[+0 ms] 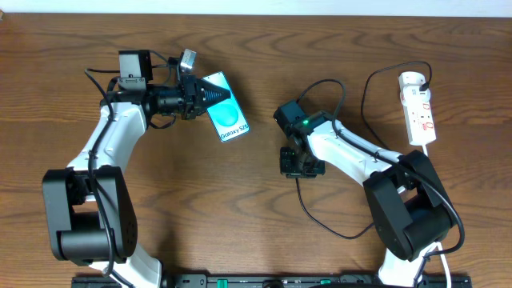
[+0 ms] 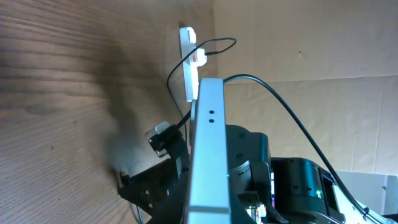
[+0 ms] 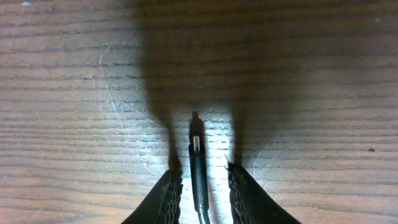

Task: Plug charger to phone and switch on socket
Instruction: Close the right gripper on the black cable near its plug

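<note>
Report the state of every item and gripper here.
phone: clamped in left gripper, nothing plugged in.
charger: tip lying loose on table.
socket: switch position unreadable.
left gripper: shut on phone.
right gripper: open, straddling charger tip.

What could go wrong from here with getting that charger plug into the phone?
1. The right gripper has its fingers open astride the thin charger, which lies flat on the table. Closing may roll the plug or grip it crooked.
2. The left gripper seems to hold the phone by one end only, so pushing the plug in could pivot it.
3. The charger loops close around the right arm and might snag.
</note>
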